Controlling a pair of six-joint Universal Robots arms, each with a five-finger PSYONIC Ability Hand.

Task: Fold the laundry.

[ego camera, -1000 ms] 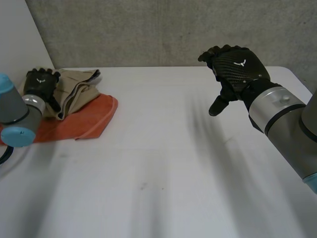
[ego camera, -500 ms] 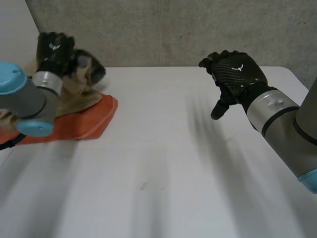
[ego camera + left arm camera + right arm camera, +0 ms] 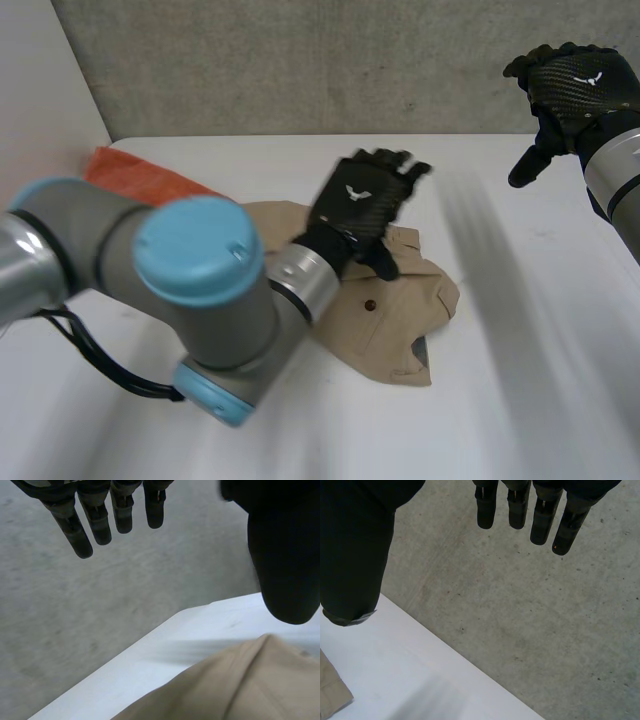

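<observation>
tabletop [image 3: 520, 400] middle now bears the beige garment [image 3: 400, 320] under left hand [image 3: 365, 200].

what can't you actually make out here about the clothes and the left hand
- Orange cloth: in the head view the left arm covers most of it, so its fold cannot be told.
- Beige garment: in the head view the left arm and left hand cover one side; in the left wrist view the edge cuts it off.
- Left hand: whether it touches the garment cannot be told, because its own back hides the contact.
</observation>
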